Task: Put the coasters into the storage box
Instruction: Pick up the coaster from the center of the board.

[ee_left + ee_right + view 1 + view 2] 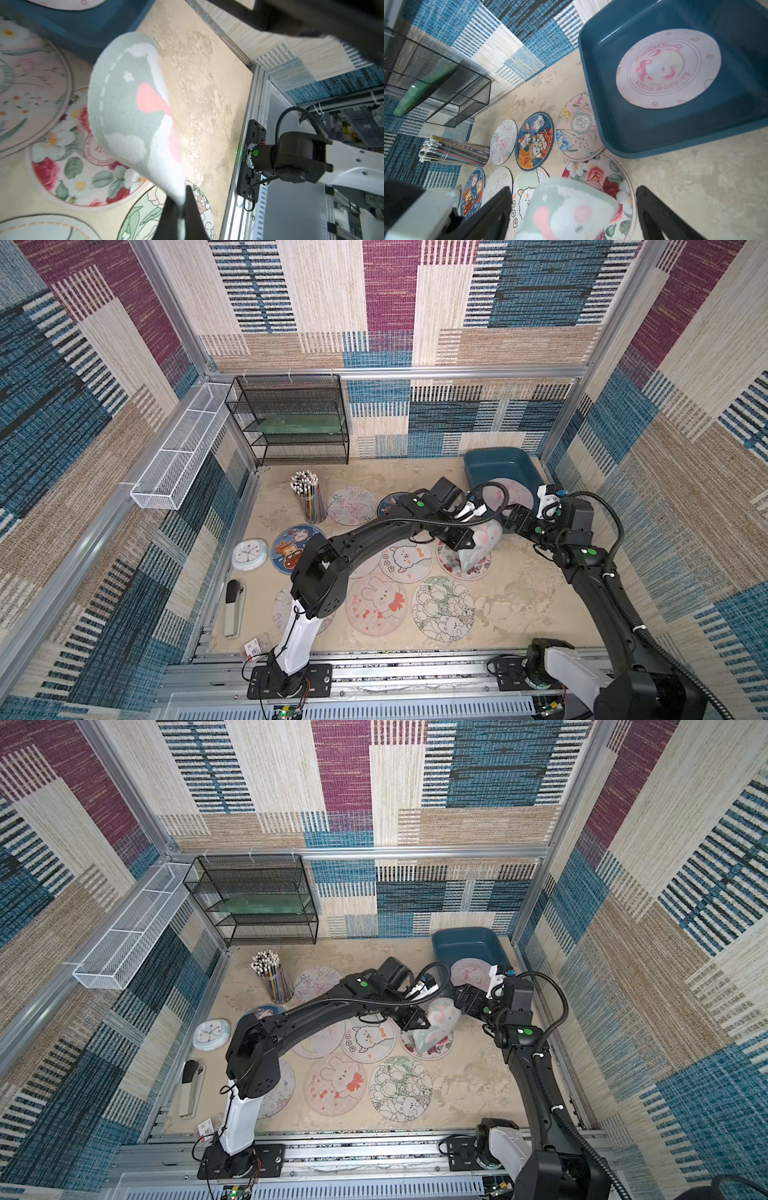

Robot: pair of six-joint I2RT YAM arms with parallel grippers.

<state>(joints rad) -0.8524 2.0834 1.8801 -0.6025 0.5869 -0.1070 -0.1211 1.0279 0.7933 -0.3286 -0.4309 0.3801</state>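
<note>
Right wrist view first: we see the storage box [654, 133], dark teal and open-topped, resting on the tabletop [695, 187] with a single pink coaster [668, 68] lying flat on its floor. Just beside the box's near wall lies a floral coaster [577, 128], its edge tucked beneath the flared rim. The black mesh rack [446, 89] holds a pale green slab [423, 89] on one shelf, and a clear cup of pencils [454, 150] stands nearby.

In both top views we find the box at the far right corner of the table, and the white wire basket [174, 452] mounted along the left wall; we cannot make out anything in it. Loose coasters [376, 605] lie spread across the table between the box and a small round clock [249, 554].

From the left wrist view we see the left gripper [182, 212] clenched on the edge of a pale green coaster [124, 108], which curls upward off the table, above a rose-printed coaster [79, 166]. A top view places this lifted coaster [484, 545] just short of the box's near wall.

The right gripper [575, 212] stands released, its dark fingers [652, 207] spread on either side of the same lifted coaster without pinching it.

Only the wrist views reveal the prints in detail; only the top views show the clock's dial, a stapler [189, 1088] near the left edge and both arms whole.
</note>
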